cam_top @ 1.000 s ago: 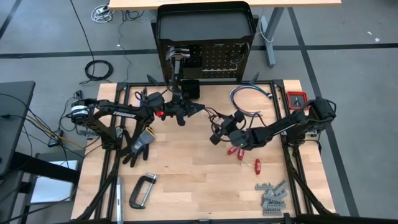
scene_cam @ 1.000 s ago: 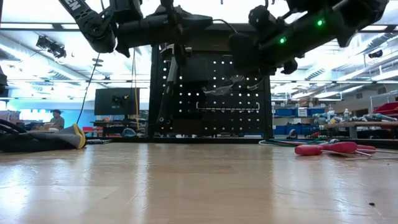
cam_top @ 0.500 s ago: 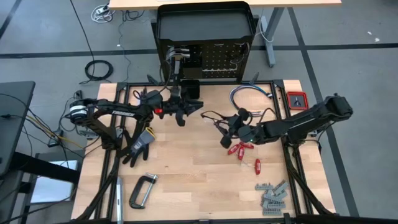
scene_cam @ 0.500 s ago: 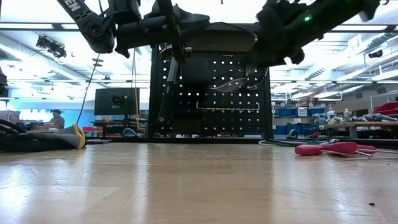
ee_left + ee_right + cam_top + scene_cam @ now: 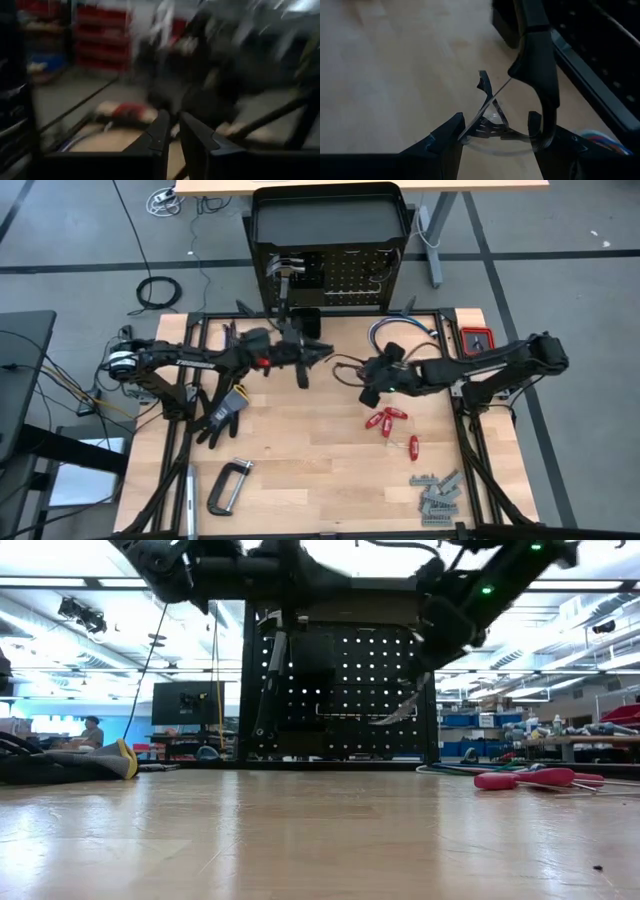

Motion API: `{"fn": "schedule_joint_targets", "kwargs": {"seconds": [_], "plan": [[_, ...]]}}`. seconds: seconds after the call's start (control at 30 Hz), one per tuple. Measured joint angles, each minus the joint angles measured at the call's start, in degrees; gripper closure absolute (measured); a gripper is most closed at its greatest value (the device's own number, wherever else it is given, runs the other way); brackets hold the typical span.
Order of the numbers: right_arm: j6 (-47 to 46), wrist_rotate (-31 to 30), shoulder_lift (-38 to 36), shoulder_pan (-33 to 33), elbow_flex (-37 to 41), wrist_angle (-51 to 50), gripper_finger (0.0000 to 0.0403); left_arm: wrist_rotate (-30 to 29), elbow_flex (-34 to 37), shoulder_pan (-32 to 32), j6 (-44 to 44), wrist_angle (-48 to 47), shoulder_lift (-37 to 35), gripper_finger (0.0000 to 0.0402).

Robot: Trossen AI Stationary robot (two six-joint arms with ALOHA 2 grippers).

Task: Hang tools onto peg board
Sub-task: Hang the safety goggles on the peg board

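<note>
High view, biggest first: the wooden tabletop [image 5: 300, 470] fills the middle, and at its 12 o'clock edge stands the black peg board [image 5: 345, 277] under its tray-topped stand, with a steel-headed hammer [image 5: 283, 272] already hanging on the panel's left part. Both dark arms reach in toward the centre. The left hand [image 5: 318, 352] hovers above the tabletop near 11 o'clock, just in front of the board; in the left wrist view its fingers [image 5: 159, 134] stand close together with only a narrow gap and nothing visible between them. The right hand [image 5: 366, 377] sits near the centre, slightly toward 2 o'clock, and grips the thin black-framed glasses [image 5: 492, 112], whose lens and temple show between its two fingers in the right wrist view; in the low view they hang in front of the peg board. A black work glove [image 5: 222, 409] lies at 9 o'clock and a grey C-clamp [image 5: 228, 487] at 7 o'clock. Grey metal pieces [image 5: 436, 494] lie at 5 o'clock. Red-handled drivers [image 5: 385, 420] lie just right of centre.
</note>
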State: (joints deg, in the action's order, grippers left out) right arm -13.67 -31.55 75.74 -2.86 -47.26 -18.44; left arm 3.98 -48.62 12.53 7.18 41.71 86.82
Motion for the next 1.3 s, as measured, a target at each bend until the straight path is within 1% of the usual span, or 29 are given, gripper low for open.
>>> {"fn": "schedule_joint_targets", "kwargs": {"seconds": [0.07,0.1,0.23,0.37,0.67,0.77,0.87,0.97,1.03,1.13,1.2,1.3], "plan": [[1.15,0.84,2.15,0.57,-2.25,-0.74,0.0192,-5.29,-1.41,-0.72,-2.58,-4.98,0.62,0.0358],[1.44,1.03,3.31,0.73,-3.36,-1.05,0.0192,-6.93,-1.66,-0.91,-3.33,-6.33,0.67,0.0359],[2.45,1.38,5.98,1.15,-7.18,-1.5,0.0192,-10.26,-1.68,-1.55,-4.2,-9.21,1.18,0.0362],[3.16,1.69,6.67,1.15,-9.58,-1.66,0.0192,-11.21,-1.71,-1.5,-5.49,-10.27,1.73,0.0362],[0.18,1.85,5.91,0.73,-12.49,-1.83,0.0192,-12.1,-1.67,-2.07,-7.12,-12.62,2.44,0.0362],[-2.57,1.84,5.91,0.69,-12.69,-3.46,0.0192,-14.75,-1.58,-1.89,-8.93,-17.14,0.28,0.0362],[-5.44,0.79,5.78,0.69,-12.69,-5.16,0.0192,-16.33,-1.63,-1.65,-10.95,-19.29,-4.12,0.0362],[-7.2,-2.75,5.61,0.98,-12.69,-5.59,0.0192,-15.87,-1.67,-2.25,-12.25,-21.72,-7.35,0.0362],[-7.33,-4.68,5.23,1.75,-12.69,-5.04,0.0192,-13.59,-1.64,-3.22,-12.52,-22.57,-8.04,0.0362],[-7.23,-6.01,5.15,3.3,-12.75,-2.55,0.0192,-12.71,-1.64,-4.76,-9.94,-21.8,-7.05,0.0362],[-5.35,-5.96,5.19,4.23,-12.73,0.02,0.0192,-12.83,-1.63,-5.47,-7.97,-22.09,-5.65,0.0362],[-2.05,-3.02,5.16,4.96,-12.73,4.43,0.0192,-13.3,-1.6,-6.36,-6.72,-18.64,-2.71,0.0362]]}}
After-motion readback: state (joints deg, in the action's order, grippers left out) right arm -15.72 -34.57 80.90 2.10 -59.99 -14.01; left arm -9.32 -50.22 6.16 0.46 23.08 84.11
